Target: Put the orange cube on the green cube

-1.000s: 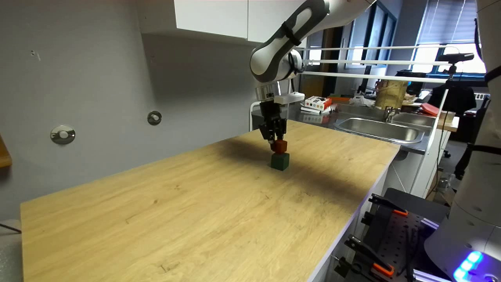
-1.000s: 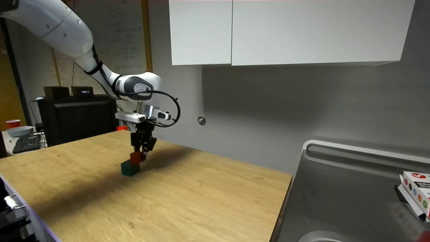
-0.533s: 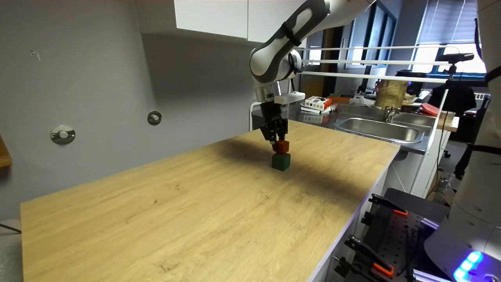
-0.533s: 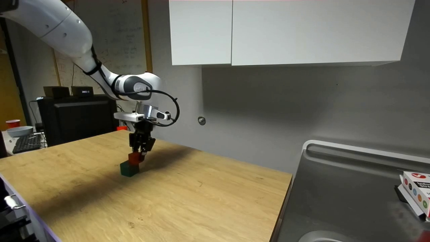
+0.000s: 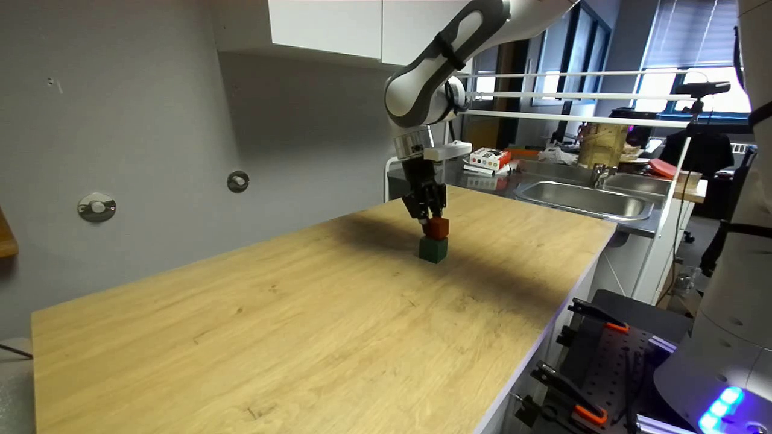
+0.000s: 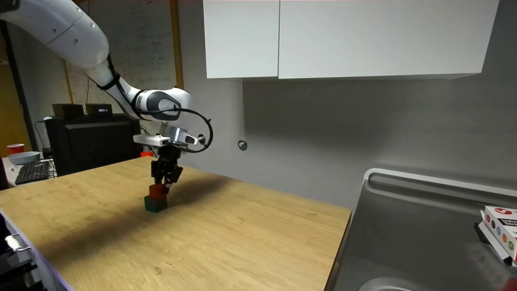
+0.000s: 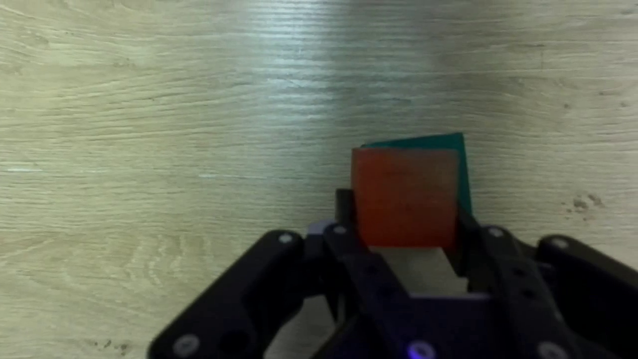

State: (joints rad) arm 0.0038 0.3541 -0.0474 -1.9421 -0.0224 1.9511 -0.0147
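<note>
The orange cube [image 5: 437,228] sits on top of the green cube [image 5: 433,249] in both exterior views, appearing to touch it. My gripper [image 6: 161,182] points down from above and is shut on the orange cube [image 6: 157,191]. In the wrist view my gripper [image 7: 406,219] has a finger on each side of the orange cube [image 7: 404,192]. The green cube [image 7: 436,141] shows there only as a strip along the far and right edges of the orange cube, so the two are slightly offset and turned. The green cube [image 6: 155,204] stands on the table.
The wooden table [image 5: 271,337] carries the cubes. A grey wall [image 5: 151,150] runs along its back, with white cabinets [image 6: 347,40] overhead. A metal counter with a sink [image 5: 585,199] adjoins one end. A monitor [image 6: 97,143] stands beyond the other end.
My gripper and the orange cube have moved right and slightly down in an exterior view, more squarely over the green cube. The green cube has shifted very slightly. The grip has not changed.
</note>
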